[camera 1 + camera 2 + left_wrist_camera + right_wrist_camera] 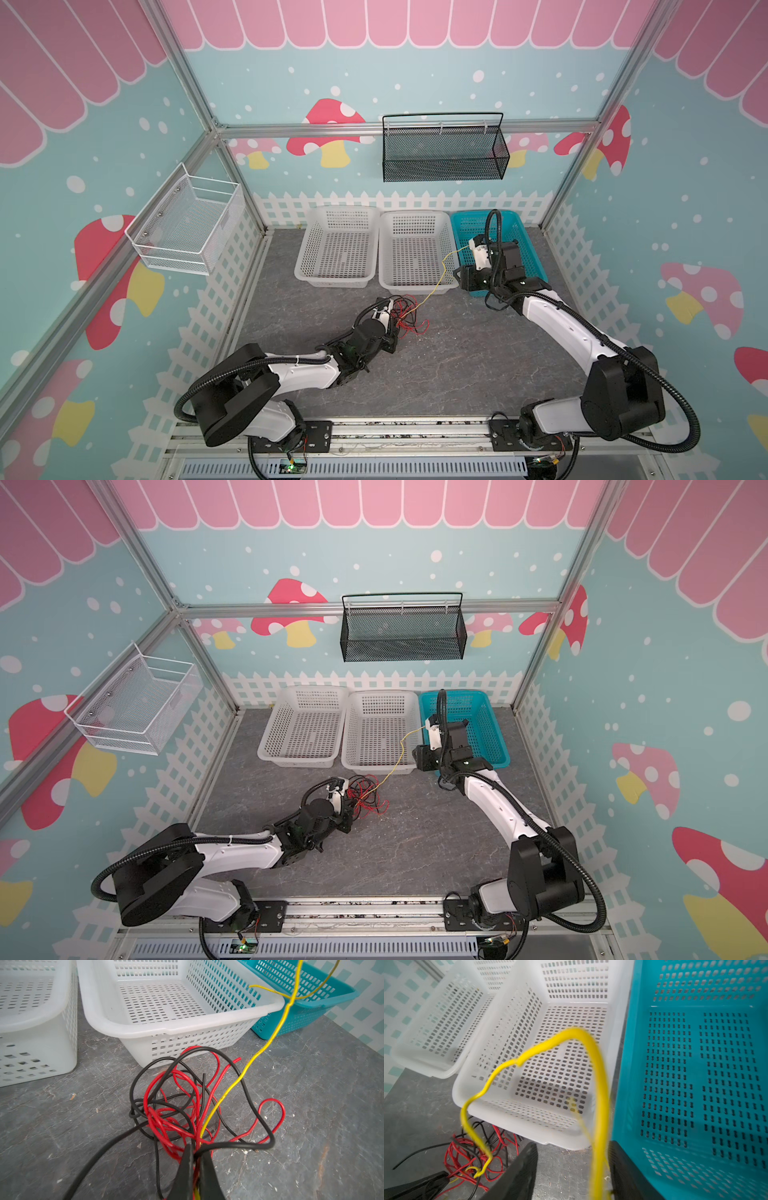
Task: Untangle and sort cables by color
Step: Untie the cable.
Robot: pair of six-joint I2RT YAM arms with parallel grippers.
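Nearest, the left gripper [196, 1159] is pressed together on the cables [176, 1109], a red-black-yellow knot on the tabletop [457, 353]. From it the yellow cable [601, 1084] runs toward 1 o'clock to the right gripper [572, 1145]. That gripper is spread, and the strand passes between its jaws, apparently unpinched, above the 9 o'clock rim of the teal basket [695, 1084]. Farthest, that basket, the middle white basket [415, 249] and the left white basket [336, 249] all look empty.

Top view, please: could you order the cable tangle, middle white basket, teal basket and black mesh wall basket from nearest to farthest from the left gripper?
1. Cable tangle, clamped in the left gripper.
2. Middle white basket, just behind it.
3. Teal basket, back right.
4. Black mesh wall basket, on the back wall.
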